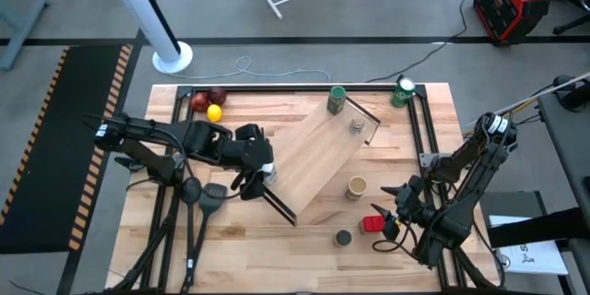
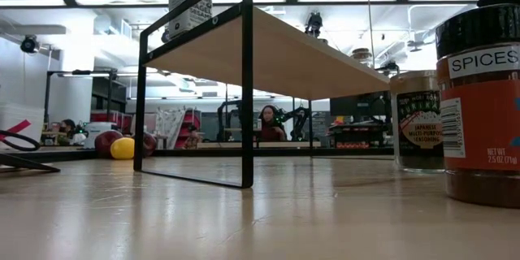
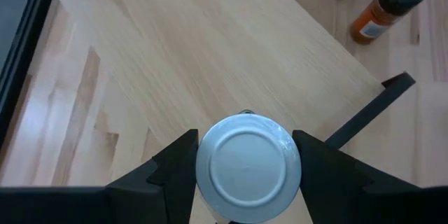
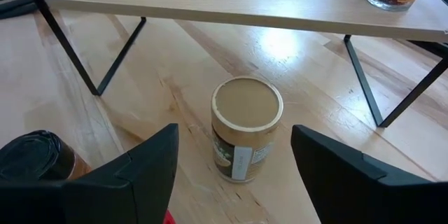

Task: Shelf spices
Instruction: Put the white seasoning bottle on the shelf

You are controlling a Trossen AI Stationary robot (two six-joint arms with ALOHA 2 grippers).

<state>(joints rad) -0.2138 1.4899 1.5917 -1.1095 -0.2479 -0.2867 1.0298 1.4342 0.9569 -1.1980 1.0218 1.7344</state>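
Left end effector (image 3: 241, 182) pinches white-topped spice jar (image 3: 248, 166) over slanted light-wood shelf's (image 1: 318, 157) near-left corner; lower it flat, then let go. Right end effector (image 4: 234, 175) spread, waiting by tan-topped jar (image 4: 246, 126).

overhead cam, table-level cam, 2 wrist cams

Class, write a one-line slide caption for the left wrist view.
Left tool grips a white-topped jar at the end of the wooden shelf, a black-topped jar standing on the table beyond.

Light-wood shelf (image 1: 318, 161) with black bars, tan-topped jar (image 4: 246, 127), black-capped orange jar (image 3: 387, 8), yellow fruit (image 1: 214, 113)
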